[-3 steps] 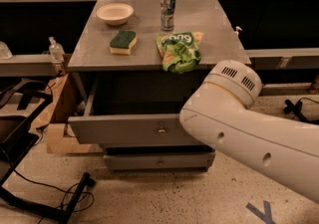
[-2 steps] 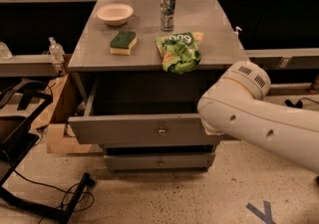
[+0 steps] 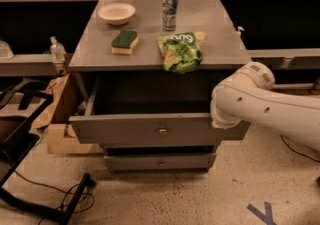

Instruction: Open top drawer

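The top drawer (image 3: 125,130) is a wide grey drawer with a small round metallic knob (image 3: 162,130) at its centre. It stands pulled out from the grey cabinet (image 3: 90,59), and its dark inside shows. A narrower grey drawer (image 3: 160,161) below it is shut. My white arm (image 3: 260,104) comes in from the right, and its rounded joint sits in front of the drawer's right end. My gripper is not in view; only arm links show.
On the cabinet top are a white bowl (image 3: 116,13), a can (image 3: 170,3), a green and yellow sponge (image 3: 125,41) and a green chip bag (image 3: 181,51). A cardboard box (image 3: 55,119) and a black stand with cables (image 3: 30,189) are at the left.
My arm has drawn back to the right and uncovered more of the drawer front. The drawer stays open as before.
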{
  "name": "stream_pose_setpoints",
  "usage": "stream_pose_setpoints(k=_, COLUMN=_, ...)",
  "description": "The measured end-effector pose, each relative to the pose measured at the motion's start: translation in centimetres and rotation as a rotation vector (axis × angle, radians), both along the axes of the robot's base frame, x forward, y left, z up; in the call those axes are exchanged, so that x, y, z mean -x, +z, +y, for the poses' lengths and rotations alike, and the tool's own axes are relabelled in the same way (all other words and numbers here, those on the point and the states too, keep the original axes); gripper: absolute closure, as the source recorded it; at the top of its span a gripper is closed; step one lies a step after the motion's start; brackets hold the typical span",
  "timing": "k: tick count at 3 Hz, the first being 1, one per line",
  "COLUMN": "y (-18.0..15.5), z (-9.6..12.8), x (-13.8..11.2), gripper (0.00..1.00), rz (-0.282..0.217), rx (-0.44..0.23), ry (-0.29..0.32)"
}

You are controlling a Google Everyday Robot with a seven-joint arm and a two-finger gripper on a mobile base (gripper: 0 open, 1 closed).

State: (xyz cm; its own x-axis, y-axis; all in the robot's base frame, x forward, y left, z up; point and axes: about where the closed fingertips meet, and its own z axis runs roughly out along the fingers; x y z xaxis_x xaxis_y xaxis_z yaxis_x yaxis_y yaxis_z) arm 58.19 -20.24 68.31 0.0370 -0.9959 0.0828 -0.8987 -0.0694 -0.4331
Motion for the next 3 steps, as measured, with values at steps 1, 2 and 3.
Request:
stream_pose_setpoints(k=1, y=-0.71, z=-0.79, x=-1.73, gripper=1.0, rz=0.017, rx=0.007, ry=0.009)
stream_pose_setpoints(k=2, y=-0.57, z=-0.79, x=-1.73, gripper=1.0, rz=0.017, rx=0.007, ry=0.009)
stream_pose_setpoints(k=3, y=-0.39, z=-0.92, x=-2.62, gripper=1.0, rz=0.055, rx=0.03, ry=0.021)
